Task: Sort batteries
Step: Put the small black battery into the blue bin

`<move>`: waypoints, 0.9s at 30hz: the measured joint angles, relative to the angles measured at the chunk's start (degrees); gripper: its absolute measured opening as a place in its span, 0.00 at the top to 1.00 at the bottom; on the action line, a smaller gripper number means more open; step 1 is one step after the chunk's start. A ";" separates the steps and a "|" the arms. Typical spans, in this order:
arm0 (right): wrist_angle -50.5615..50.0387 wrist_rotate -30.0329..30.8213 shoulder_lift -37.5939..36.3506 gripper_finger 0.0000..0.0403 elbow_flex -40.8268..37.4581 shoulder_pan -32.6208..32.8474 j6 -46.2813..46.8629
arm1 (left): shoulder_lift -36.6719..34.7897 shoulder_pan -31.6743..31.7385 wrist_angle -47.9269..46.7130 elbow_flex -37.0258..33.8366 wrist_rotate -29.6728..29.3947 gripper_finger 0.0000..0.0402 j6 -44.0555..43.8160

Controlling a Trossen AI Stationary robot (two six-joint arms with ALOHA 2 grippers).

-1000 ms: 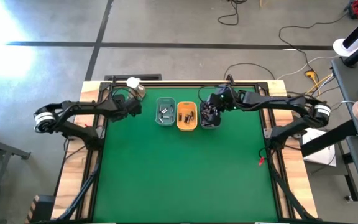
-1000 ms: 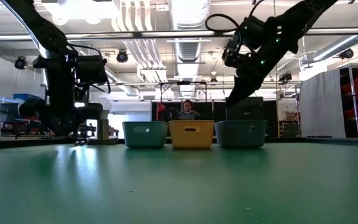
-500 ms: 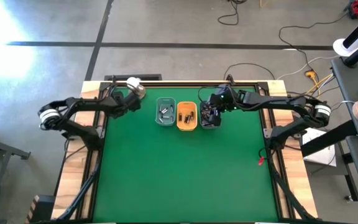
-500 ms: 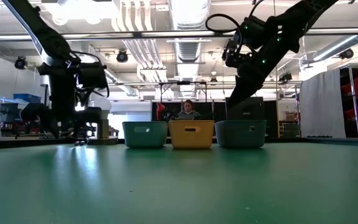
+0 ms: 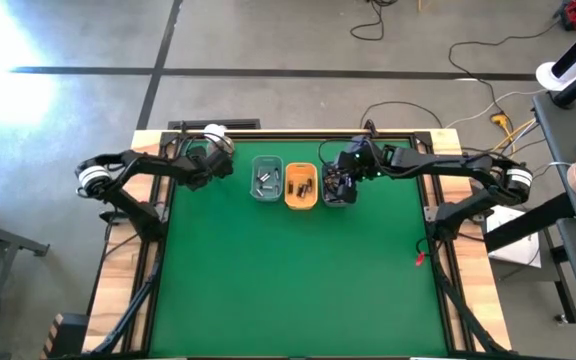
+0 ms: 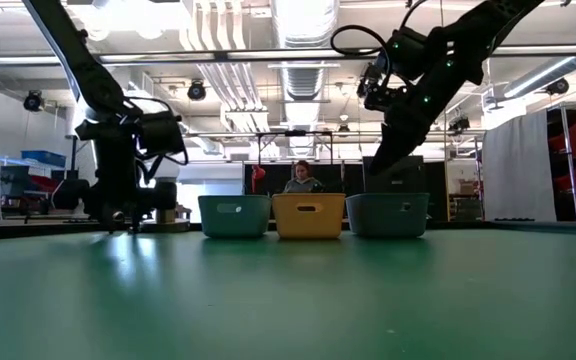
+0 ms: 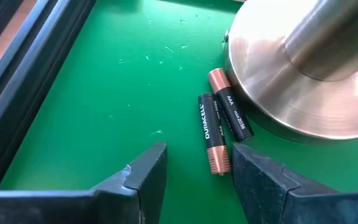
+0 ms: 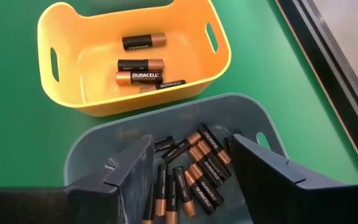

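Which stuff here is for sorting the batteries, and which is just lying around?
For the job:
- two loose batteries
- yellow tray
- grey-blue tray
- teal tray

Just there:
- metal dome
- floor cables

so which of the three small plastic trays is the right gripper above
The grey-blue tray holding the slim batteries, not the yellow tray beside it or the far one.

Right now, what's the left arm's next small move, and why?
Probably ease the left gripper down and slightly toward the nearer AAA battery, then close. Its jaws are open and empty, and the battery lies on the green mat just ahead, beside a second AAA battery against the metal dome base.
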 joint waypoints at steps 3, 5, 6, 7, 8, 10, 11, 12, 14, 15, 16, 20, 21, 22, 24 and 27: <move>0.07 0.00 0.00 0.49 0.02 0.00 0.02 | -0.02 0.04 0.02 0.00 -0.29 0.62 0.00; 0.04 0.00 0.00 0.49 0.00 0.00 0.05 | -0.02 0.04 -0.07 -0.04 -0.29 0.63 0.00; 0.05 0.00 0.00 0.49 0.02 0.00 0.38 | 0.01 0.04 -0.15 -0.04 -0.40 0.64 0.00; 0.05 0.01 0.00 0.49 0.02 0.00 0.44 | 0.05 0.04 -0.34 -0.07 -0.78 0.66 0.00; 0.05 0.00 0.00 0.49 0.02 0.00 0.47 | 0.09 0.04 -0.48 -0.07 -0.98 0.69 -0.04; -0.06 0.02 -0.31 0.50 0.02 0.00 0.47 | 0.09 0.06 -0.57 -0.08 -1.29 0.74 -0.02; -0.10 0.00 -0.65 0.50 0.02 0.04 0.43 | 0.11 0.07 -0.64 -0.09 -1.45 0.77 -0.01; -0.08 0.04 -1.17 0.50 0.02 0.15 0.44 | 0.11 0.07 -0.80 -0.09 -1.50 0.80 0.20; -0.16 0.03 -2.53 0.50 0.02 0.27 0.44 | 0.11 0.11 -0.97 -0.09 -1.54 0.87 1.24; -0.30 0.02 -3.49 0.50 0.02 0.43 0.44 | 0.11 0.08 -1.04 -0.09 -1.56 0.90 1.78; -0.34 0.04 -4.36 0.50 0.03 0.65 0.43 | 0.11 -0.02 -1.24 -0.09 -1.61 0.93 2.06; -0.33 0.05 -8.46 0.52 0.09 2.01 1.05 | -0.20 -1.01 -3.28 -0.09 -2.24 0.98 2.30; -0.24 0.06 -9.38 0.53 0.09 2.56 1.40 | -0.55 -1.44 -4.29 -0.10 -2.26 0.97 2.32; -0.25 0.04 -10.20 0.53 0.09 3.17 1.50 | -0.98 -1.90 -5.38 -0.16 -2.23 0.97 2.29; -0.13 0.02 -11.47 0.54 0.09 4.60 1.57 | -2.46 -3.09 -7.45 -0.30 -1.91 0.97 2.15; 1.46 -0.02 -12.17 0.56 0.01 7.00 2.39 | -5.58 -6.20 -10.29 -0.48 -1.14 0.97 2.18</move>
